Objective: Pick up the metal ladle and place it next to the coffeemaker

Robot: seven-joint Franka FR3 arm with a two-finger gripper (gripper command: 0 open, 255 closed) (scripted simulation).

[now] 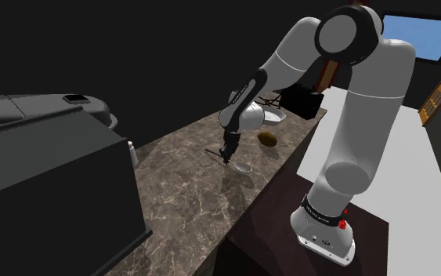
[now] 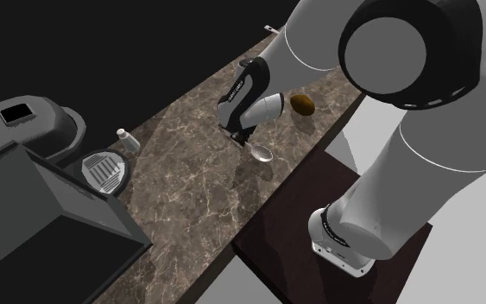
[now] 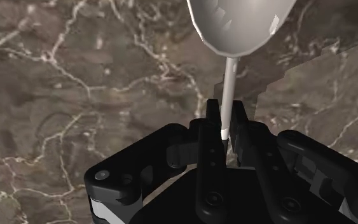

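Looking along your gripper (image 3: 226, 121), you had its two black fingers (image 3: 213, 116) pinched on the middle of the thin handle of the ladle (image 3: 241, 25). Its pale bowl stuck out beyond the fingertips over the brown marble counter (image 1: 187, 196), well apart from the grey coffeemaker (image 2: 47, 129).

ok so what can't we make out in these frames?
Silver round-bowled ladle: wrist view, bowl's far side cut off by the picture edge; handle end hidden behind the black pincer.
Ladle touching the brown marble counter or lifted: shoulder view, too small to tell.
Grey rounded coffeemaker: shoulder view, lower part hidden by a black box-shaped appliance, left side cut off by the edge.
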